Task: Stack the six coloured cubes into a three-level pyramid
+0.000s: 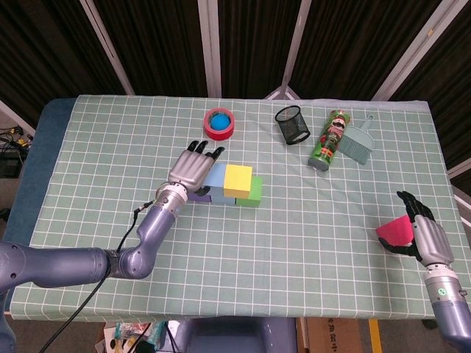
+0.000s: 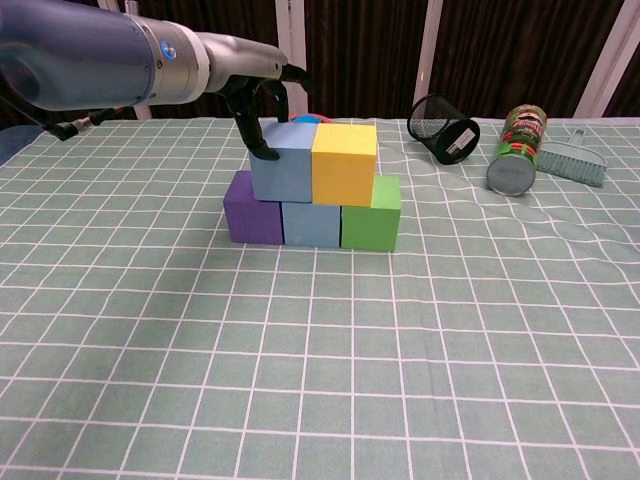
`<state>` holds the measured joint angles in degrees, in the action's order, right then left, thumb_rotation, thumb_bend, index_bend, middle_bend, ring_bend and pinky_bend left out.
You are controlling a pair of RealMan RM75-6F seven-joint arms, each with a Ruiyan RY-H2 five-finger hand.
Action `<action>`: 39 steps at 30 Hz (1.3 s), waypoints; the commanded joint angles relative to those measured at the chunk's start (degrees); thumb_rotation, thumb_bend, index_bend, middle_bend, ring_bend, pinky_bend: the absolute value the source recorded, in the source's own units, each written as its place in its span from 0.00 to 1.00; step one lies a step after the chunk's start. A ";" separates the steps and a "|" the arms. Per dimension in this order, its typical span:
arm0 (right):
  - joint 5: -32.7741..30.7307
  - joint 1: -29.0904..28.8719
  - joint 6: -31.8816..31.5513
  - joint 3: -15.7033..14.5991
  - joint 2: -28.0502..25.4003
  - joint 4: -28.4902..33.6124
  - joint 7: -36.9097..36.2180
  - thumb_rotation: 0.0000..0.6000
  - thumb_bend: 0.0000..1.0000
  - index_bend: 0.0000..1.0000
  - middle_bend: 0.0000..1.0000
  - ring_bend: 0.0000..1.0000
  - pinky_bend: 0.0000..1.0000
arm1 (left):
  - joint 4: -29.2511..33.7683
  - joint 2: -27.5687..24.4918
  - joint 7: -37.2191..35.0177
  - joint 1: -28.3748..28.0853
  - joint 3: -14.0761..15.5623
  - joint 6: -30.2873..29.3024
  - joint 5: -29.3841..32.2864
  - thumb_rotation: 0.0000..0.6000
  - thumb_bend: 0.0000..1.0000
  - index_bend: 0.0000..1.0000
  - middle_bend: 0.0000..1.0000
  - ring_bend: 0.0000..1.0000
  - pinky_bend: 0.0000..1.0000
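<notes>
I have five cubes built near the middle of the tabletop [image 1: 96, 243]: the purple cube [image 2: 252, 208], the lower blue cube [image 2: 311, 224] and the green cube [image 2: 371, 214] in a row, with the upper blue cube [image 2: 281, 161] and the yellow cube [image 2: 344, 164] sitting on them, touching each other.

My left hand [image 1: 193, 167] is at the 9 o'clock side of the stack, fingers [image 2: 262, 128] spread and resting against the upper blue cube's outer face and top edge; it grips nothing.

The sixth piece, the pink cube [image 1: 395, 232], is in my right hand [image 1: 425, 237], fingers wrapped round it, far off at 4 o'clock near the tabletop's edge.

As I judge it, the step is squaring up the second level before the cap goes on. To do it well I would press lightly and straight towards 3 o'clock, just enough to keep the two upper cubes flush and centred over the seams below, then lift the fingers up and away to 9 o'clock without dragging the blue one.

The pink cube should come in high, over the joint between blue and yellow.
</notes>
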<state>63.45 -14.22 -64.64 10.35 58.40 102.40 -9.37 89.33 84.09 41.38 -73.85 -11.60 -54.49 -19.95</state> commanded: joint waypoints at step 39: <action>0.33 0.14 -0.16 0.04 -0.36 0.57 -0.40 1.00 0.24 0.00 0.00 0.00 0.00 | 4.74 -2.43 -4.13 4.50 0.17 -2.06 -2.53 1.00 0.24 0.00 0.09 0.01 0.00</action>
<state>63.78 -14.08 -64.80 10.39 58.04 102.96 -9.77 93.75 81.81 37.56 -69.67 -11.50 -56.27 -22.20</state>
